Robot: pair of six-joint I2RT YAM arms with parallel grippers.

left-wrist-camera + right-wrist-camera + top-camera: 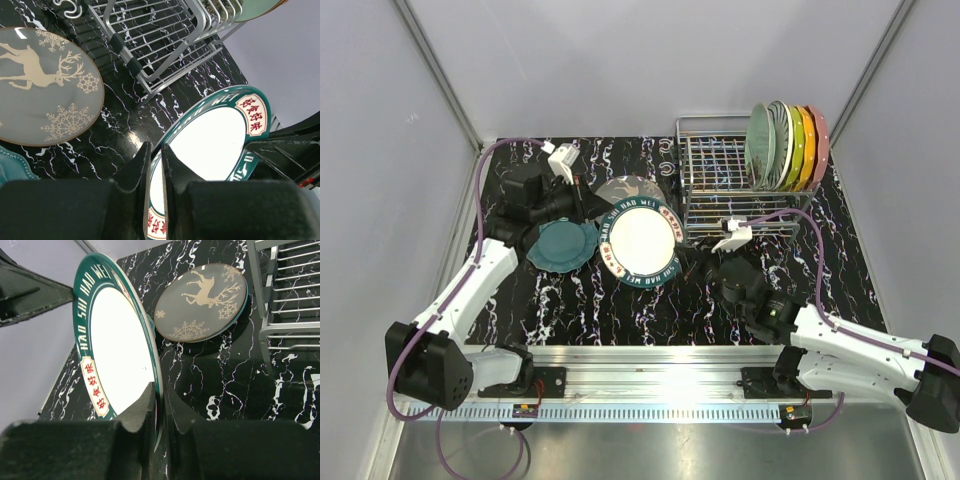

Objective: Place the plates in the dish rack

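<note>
Round white plate with teal lettered rim (642, 245): mid-table, gripped at opposite edges; left gripper (156, 150) clamped on left rim, right gripper (160, 390) clamped on right rim. Chrome wire dish rack (715, 185): far right corner of black marbled table (590, 310), beyond and right of plate, nearer right arm. Free slots at rack's left end; upright plates (790, 145) filling right end.

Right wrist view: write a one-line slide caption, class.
Right gripper pinching the rim of a round white plate with a green lettered border; grey deer-patterned plate and chrome wire rack beyond.
</note>
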